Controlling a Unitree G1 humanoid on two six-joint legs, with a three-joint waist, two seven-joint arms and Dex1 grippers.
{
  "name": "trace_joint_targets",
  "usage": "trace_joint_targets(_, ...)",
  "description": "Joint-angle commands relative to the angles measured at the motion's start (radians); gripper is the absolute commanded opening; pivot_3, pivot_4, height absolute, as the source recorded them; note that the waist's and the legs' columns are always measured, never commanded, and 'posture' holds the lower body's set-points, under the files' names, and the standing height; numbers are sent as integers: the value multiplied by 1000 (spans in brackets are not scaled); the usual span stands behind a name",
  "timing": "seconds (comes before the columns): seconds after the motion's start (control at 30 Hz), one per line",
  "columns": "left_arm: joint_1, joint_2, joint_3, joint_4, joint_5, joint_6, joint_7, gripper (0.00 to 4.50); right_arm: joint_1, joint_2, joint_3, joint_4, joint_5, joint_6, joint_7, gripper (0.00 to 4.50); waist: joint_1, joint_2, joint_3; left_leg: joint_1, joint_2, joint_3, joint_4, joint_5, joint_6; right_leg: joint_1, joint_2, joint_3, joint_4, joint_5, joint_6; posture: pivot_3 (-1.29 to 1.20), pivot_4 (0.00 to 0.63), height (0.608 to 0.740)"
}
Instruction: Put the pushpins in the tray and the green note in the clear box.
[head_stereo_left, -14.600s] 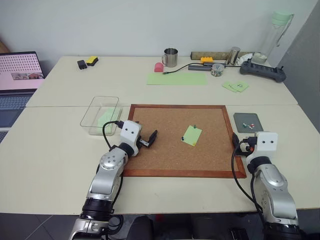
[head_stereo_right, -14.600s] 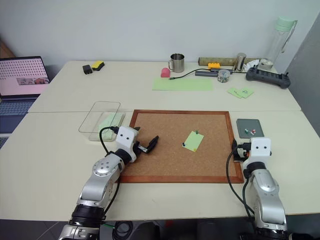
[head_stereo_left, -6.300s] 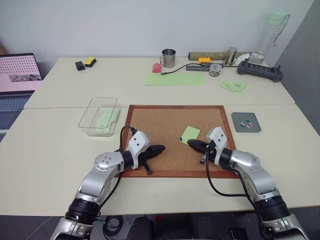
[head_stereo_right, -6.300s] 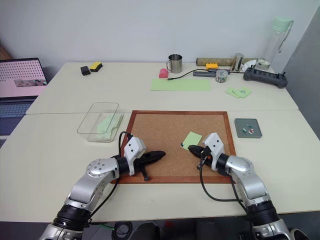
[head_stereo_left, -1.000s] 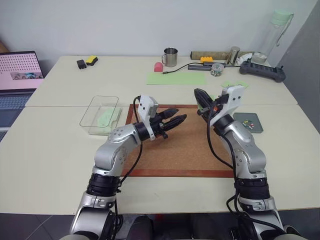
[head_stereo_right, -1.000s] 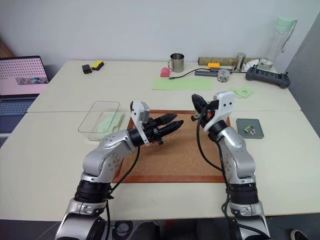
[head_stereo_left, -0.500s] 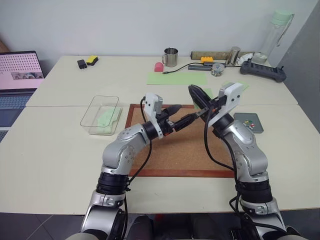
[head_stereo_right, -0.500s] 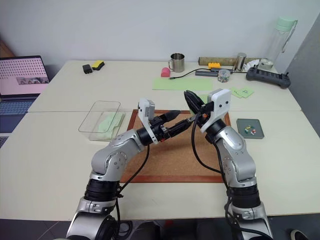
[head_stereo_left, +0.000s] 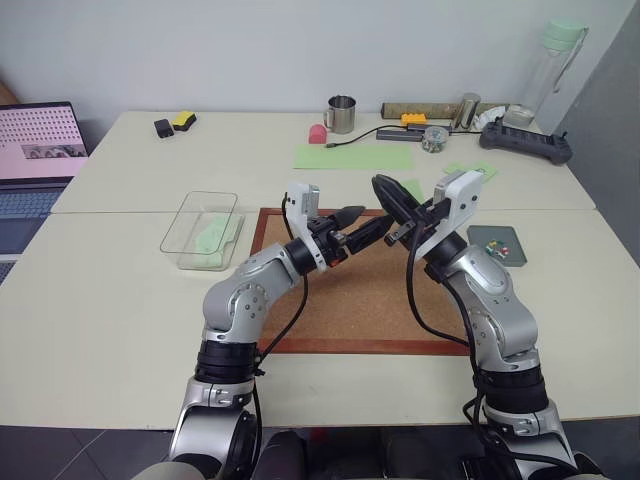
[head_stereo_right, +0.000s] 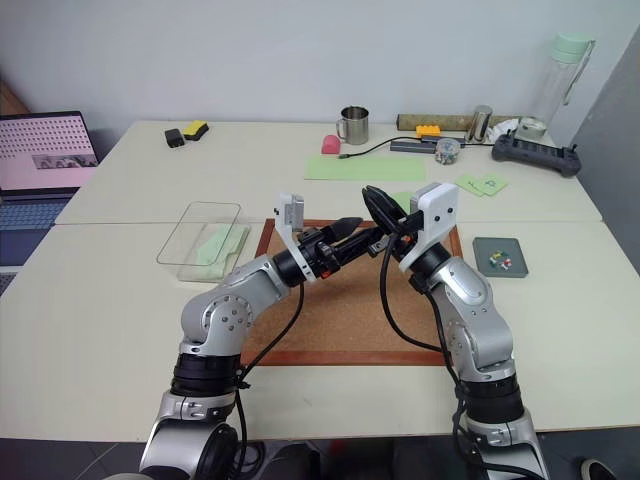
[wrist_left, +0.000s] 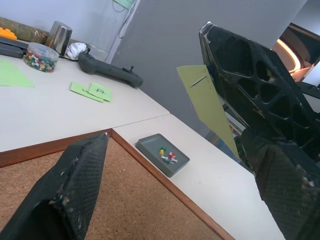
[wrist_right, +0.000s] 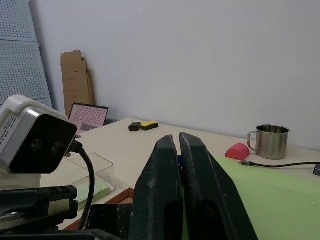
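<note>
Both end effectors raised mid-air over the cork board (head_stereo_left: 350, 290), tips close together. Right end effector (head_stereo_left: 385, 196) clamped tight on the green note (wrist_left: 207, 102); note held up off the board, standing on edge, pinched at one side, sticking out past the black fingers (wrist_right: 187, 180). Left end effector (head_stereo_left: 362, 228) spread wide, nothing in it, tips aimed at the note, just beside the right one's fingers; contact with note: cannot tell. Clear box (head_stereo_left: 200, 231) on worktop (head_stereo_left: 120, 320) left of board, well apart from both end effectors, green paper inside. Tray (head_stereo_left: 495, 245) on worktop right of board, several pushpins (wrist_left: 166, 155) in it, red and green heads visible.
</note>
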Motion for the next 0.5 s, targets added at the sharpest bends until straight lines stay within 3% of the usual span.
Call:
trace_joint_targets(0.03,-14,-13,-15,-36,-15,-11,-9,4492,-8,2,13,-49,4,-15,11,0,0,0,0,0,0,0,0,0,0,0,0,0,0,0,0,0,150,740)
trace_joint_targets(0.2,-18,-23,-12,-33,-16,-21,-6,4492,-5,6,32,-60,4,-12,14,0,0,0,0,0,0,0,0,0,0,0,0,0,0,0,0,0,150,740)
trace_joint_targets(0.33,-20,-29,-6,-31,-19,-30,-5,3878,5,8,44,-67,1,-12,14,0,0,0,0,0,0,0,0,0,0,0,0,0,0,0,0,0,150,740)
trace_joint_targets(0.5,-22,-30,-1,-31,-19,-30,-6,2728,8,8,53,-68,2,-13,12,0,0,0,0,0,0,0,0,0,0,0,0,0,0,0,0,0,150,740)
